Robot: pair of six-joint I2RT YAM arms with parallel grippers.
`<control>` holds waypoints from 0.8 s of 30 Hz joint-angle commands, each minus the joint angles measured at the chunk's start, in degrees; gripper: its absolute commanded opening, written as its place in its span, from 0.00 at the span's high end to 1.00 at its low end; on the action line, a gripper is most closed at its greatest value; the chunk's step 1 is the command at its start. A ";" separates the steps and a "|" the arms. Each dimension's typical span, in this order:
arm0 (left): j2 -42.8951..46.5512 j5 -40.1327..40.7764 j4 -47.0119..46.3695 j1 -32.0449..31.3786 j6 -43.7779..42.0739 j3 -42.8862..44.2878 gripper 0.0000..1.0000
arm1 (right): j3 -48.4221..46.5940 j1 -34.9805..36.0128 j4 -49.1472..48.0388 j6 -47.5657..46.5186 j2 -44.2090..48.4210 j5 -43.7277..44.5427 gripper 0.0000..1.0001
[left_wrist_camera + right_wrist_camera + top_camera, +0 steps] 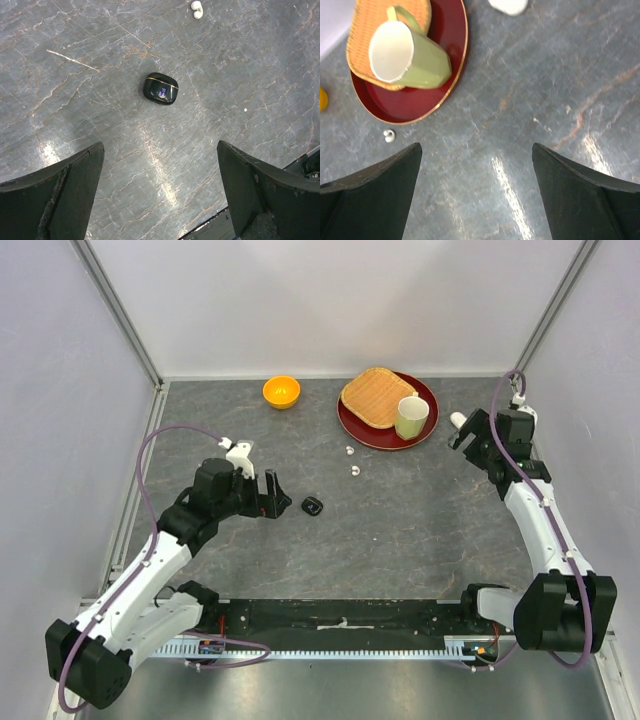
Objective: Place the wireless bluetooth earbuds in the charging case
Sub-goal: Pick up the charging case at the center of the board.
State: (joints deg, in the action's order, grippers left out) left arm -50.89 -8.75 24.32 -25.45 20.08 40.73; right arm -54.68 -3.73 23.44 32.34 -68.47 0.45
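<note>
A black oval charging case lies shut on the grey table, a thin gold line across its lid. My left gripper stands open just to its left, nothing between the fingers, and the case is ahead of them. Two white earbuds lie loose further back; one earbud shows at the top of the left wrist view. My right gripper is open and empty at the back right. A white case lies just ahead of it. A white earbud lies below the plate.
A red plate at the back carries a woven mat and a green cup. An orange bowl sits to its left. White walls close in the table on three sides.
</note>
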 commanded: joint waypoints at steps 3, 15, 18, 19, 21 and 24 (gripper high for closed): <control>4.92 -1.70 -1.90 0.23 -4.61 -2.32 0.00 | 1.59 0.12 -19.21 -5.70 -2.80 12.28 0.02; 4.49 0.83 -1.38 0.23 -5.04 -1.80 0.00 | -0.10 -0.31 -41.67 -28.55 -16.87 26.53 0.02; 5.63 3.47 -0.24 0.23 -4.96 -1.97 0.00 | 2.64 -0.58 -50.74 -31.98 -18.63 27.06 0.02; 6.15 3.92 -0.23 0.23 -4.78 -2.14 0.00 | 2.30 -0.84 -52.17 -32.07 -19.42 26.45 0.02; 7.38 5.06 -0.32 0.23 -4.61 -2.23 0.00 | 0.19 -2.50 -54.80 -36.02 -22.84 23.91 0.02; 8.27 4.72 -0.32 0.23 -4.61 -2.23 0.00 | -5.16 -6.02 -53.00 -39.36 -28.38 12.93 0.02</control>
State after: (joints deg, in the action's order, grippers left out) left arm -44.53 -5.78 24.36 -25.45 17.47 38.06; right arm -53.39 -5.93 -23.35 -0.43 -91.48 21.82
